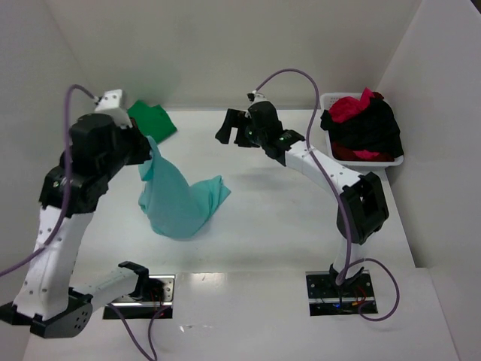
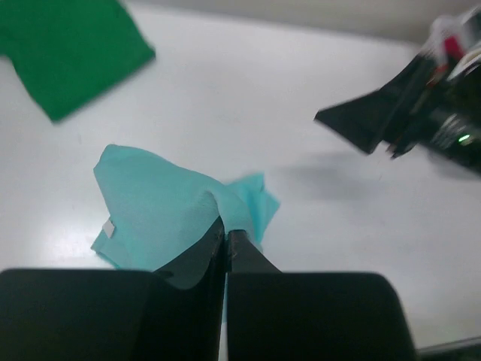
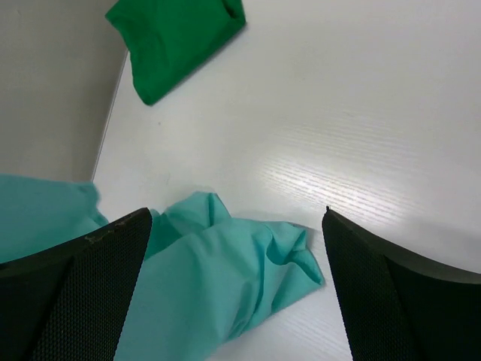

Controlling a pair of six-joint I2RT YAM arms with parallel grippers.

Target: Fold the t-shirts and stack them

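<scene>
My left gripper (image 1: 152, 150) is shut on the light teal t-shirt (image 1: 179, 201) and holds it up by one edge, so the cloth hangs in a cone with its lower part crumpled on the table. In the left wrist view the teal t-shirt (image 2: 161, 207) bunches just past my closed fingertips (image 2: 225, 235). A folded dark green t-shirt (image 1: 152, 120) lies at the back left. My right gripper (image 1: 231, 128) hovers open above the middle back of the table, nothing between its fingers; its camera looks down on the teal t-shirt (image 3: 225, 278) and the green t-shirt (image 3: 176, 41).
A white plastic basket (image 1: 392, 160) at the back right holds red (image 1: 353, 105) and black (image 1: 372, 128) t-shirts piled up. White walls close in the table at the back and both sides. The arm bases stand at the near edge.
</scene>
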